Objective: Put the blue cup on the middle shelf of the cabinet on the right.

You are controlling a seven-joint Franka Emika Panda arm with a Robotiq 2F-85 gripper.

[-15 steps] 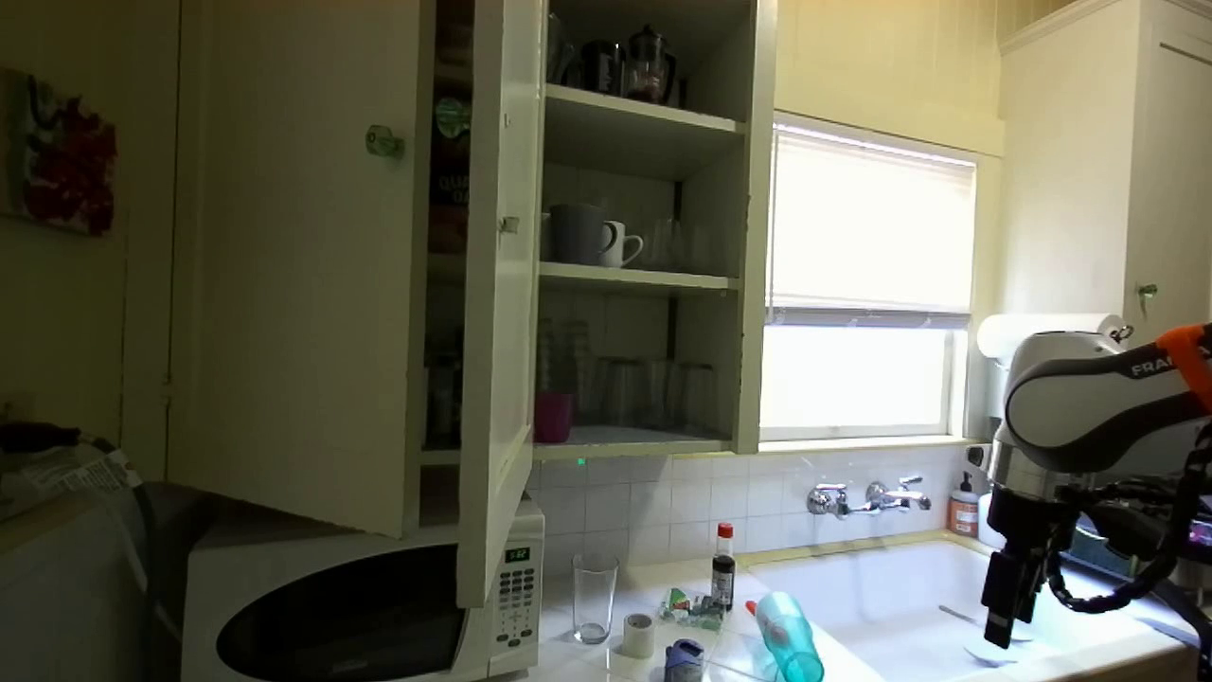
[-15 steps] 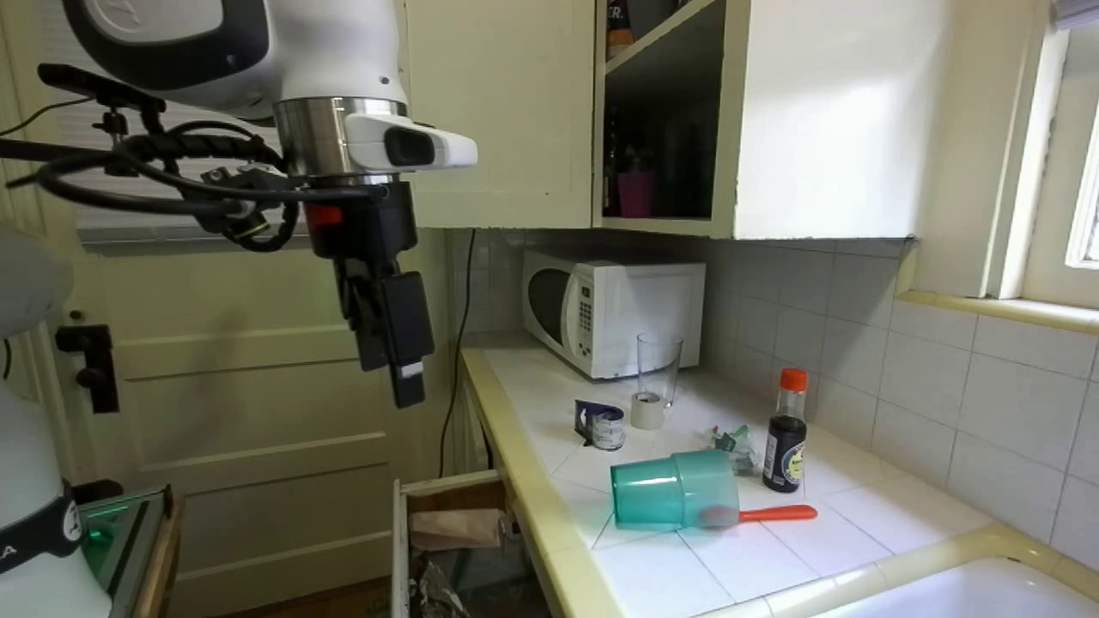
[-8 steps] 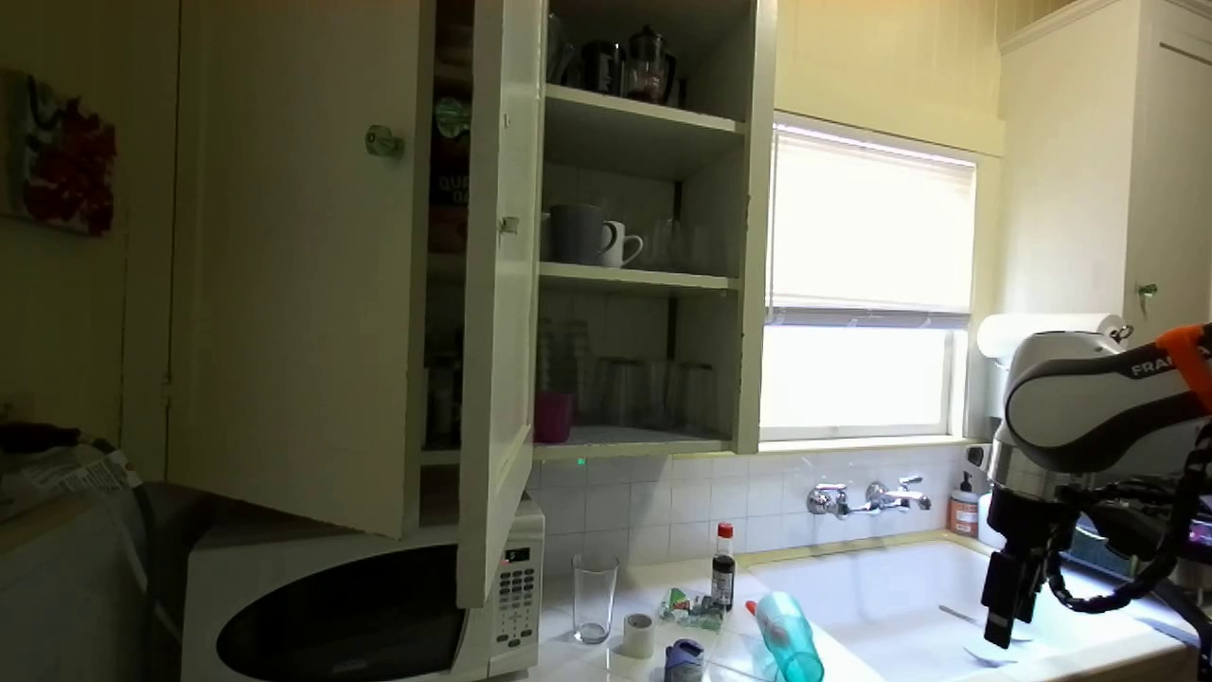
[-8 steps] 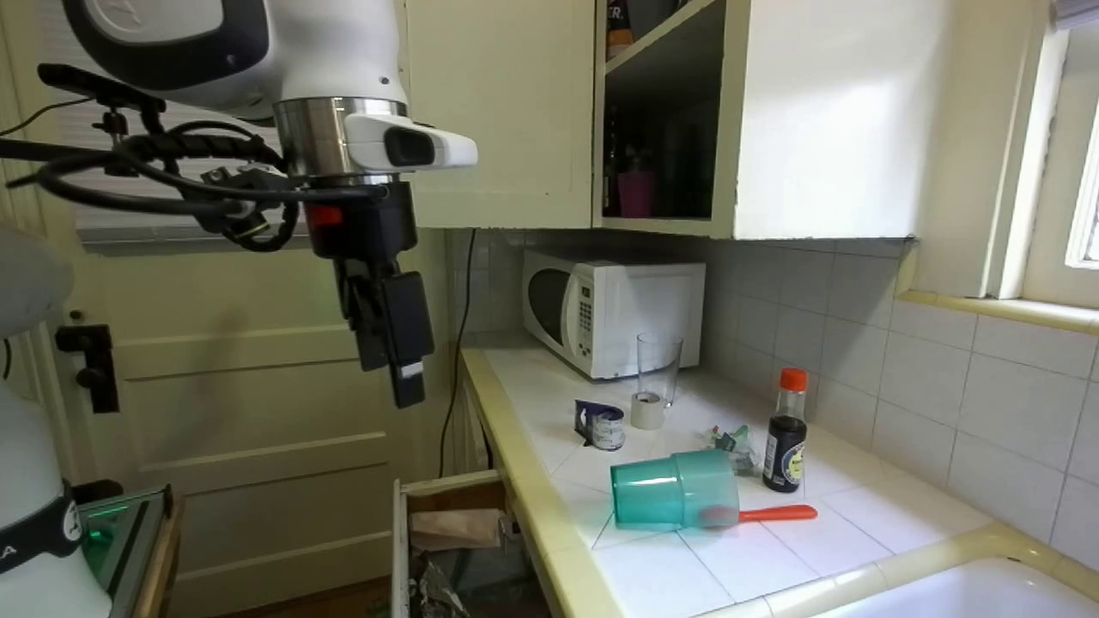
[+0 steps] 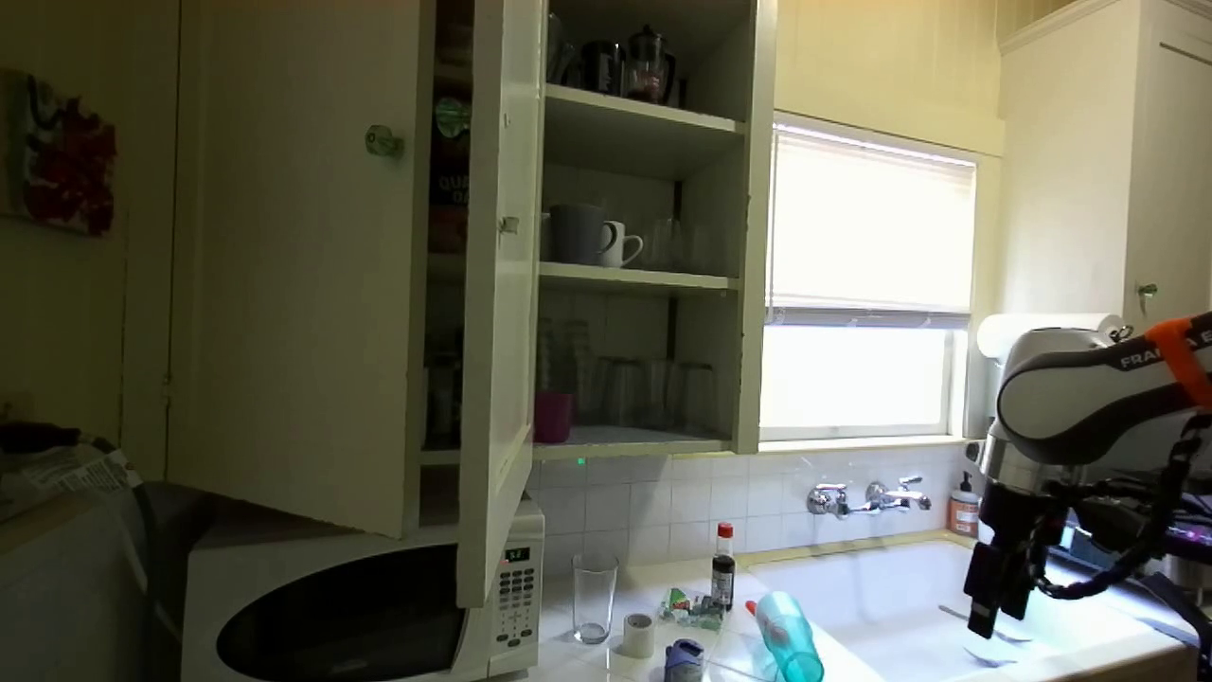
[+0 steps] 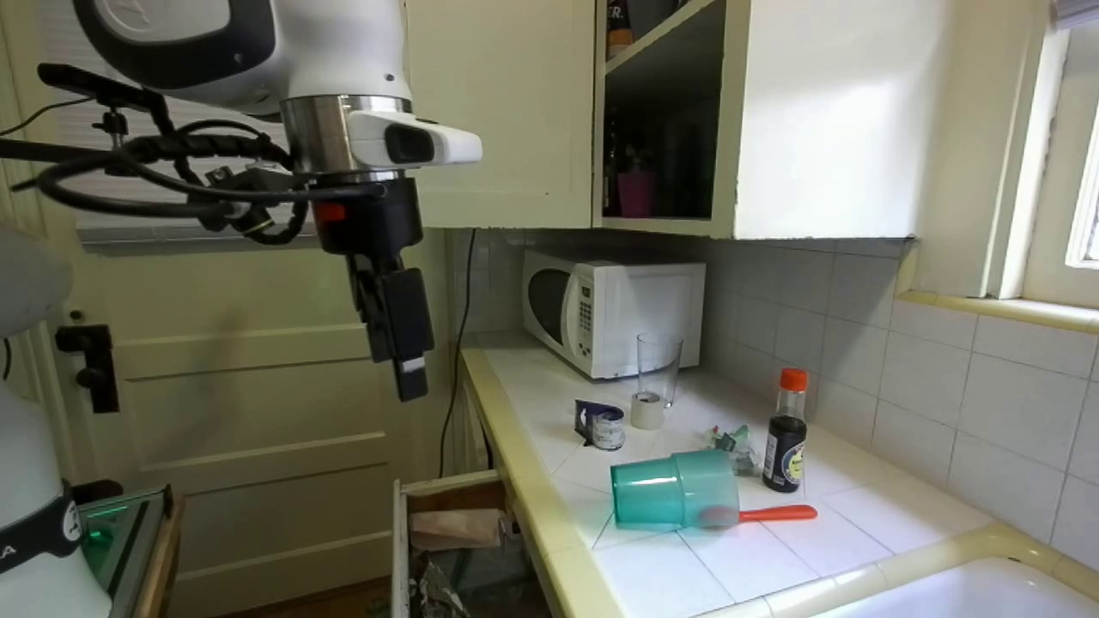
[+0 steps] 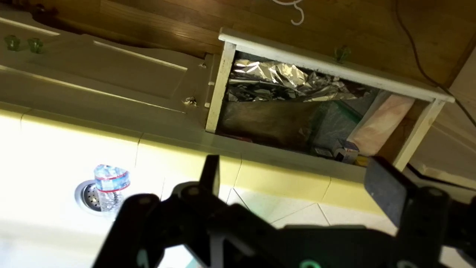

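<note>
Cabinet point(image 5: 757, 237): door point(image 5: 488, 332) standing open, above the worktop point(image 6: 876, 489). Middle shelf point(image 5: 639, 277): in sight beside the door. My gripper point(image 7: 292, 173): jaws wide apart; I see the worktop's yellow front edge between them in the wrist view. Blue cup point(image 6: 674, 491): on its side on the worktop near that edge, well apart from my gripper. Orange handle point(image 6: 781, 513): at the cup's end away from the edge (inside or behind, I cannot tell).

In the wrist view the gripper point(image 7: 295, 182) is hiding part of the counter point(image 7: 305, 216); below the gripper, the bottom edge is cutting off the blue cup point(image 7: 192, 263).
</note>
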